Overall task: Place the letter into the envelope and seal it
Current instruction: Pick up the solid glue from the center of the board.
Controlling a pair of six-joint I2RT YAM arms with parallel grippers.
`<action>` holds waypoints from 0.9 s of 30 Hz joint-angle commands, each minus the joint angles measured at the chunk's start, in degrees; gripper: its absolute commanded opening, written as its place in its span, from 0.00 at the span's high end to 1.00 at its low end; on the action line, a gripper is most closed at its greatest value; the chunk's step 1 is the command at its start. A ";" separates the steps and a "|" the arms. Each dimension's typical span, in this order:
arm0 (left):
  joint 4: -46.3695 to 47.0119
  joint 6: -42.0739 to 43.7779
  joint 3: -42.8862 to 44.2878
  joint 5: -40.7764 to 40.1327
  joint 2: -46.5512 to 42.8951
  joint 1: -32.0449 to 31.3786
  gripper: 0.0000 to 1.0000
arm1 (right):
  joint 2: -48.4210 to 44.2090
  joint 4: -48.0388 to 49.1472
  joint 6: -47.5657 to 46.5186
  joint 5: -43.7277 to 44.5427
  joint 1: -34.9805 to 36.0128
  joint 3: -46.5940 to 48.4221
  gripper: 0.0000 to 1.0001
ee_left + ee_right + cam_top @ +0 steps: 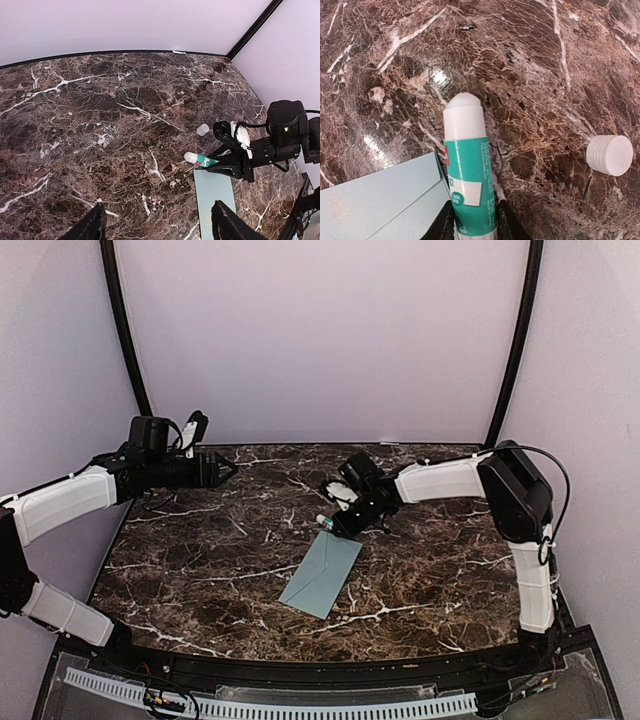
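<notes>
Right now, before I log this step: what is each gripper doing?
Left gripper: open, empty.
Right gripper: closed on the glue stick.

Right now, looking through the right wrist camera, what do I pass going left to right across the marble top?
pale blue envelope → uncapped glue stick → loose white cap
</notes>
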 commanded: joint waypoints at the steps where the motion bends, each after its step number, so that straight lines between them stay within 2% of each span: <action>1: 1.02 -0.18 -0.56 1.15 -0.02 0.20 0.29 | 1.28 0.82 -0.11 2.79 1.21 1.02 0.74; 13: 3.96 -2.30 -1.78 2.91 -2.02 0.16 0.30 | -3.48 7.89 4.83 2.17 1.14 -2.37 0.90; 18: 11.80 -8.83 -3.82 6.50 -3.89 -0.22 0.32 | -8.31 11.95 7.40 -1.34 0.97 -3.81 0.91; 20: 17.08 -12.39 -5.59 6.68 -4.81 -1.93 0.33 | -11.37 14.06 9.31 -2.49 0.97 -4.87 0.91; 23: 24.65 -15.14 -6.17 4.39 -4.84 -7.86 0.33 | -17.65 19.56 13.33 -6.11 0.97 -8.46 0.91; 27: 33.06 -18.63 -3.96 2.70 -2.92 -14.63 0.33 | -28.59 32.20 19.47 -9.73 1.03 -16.43 0.89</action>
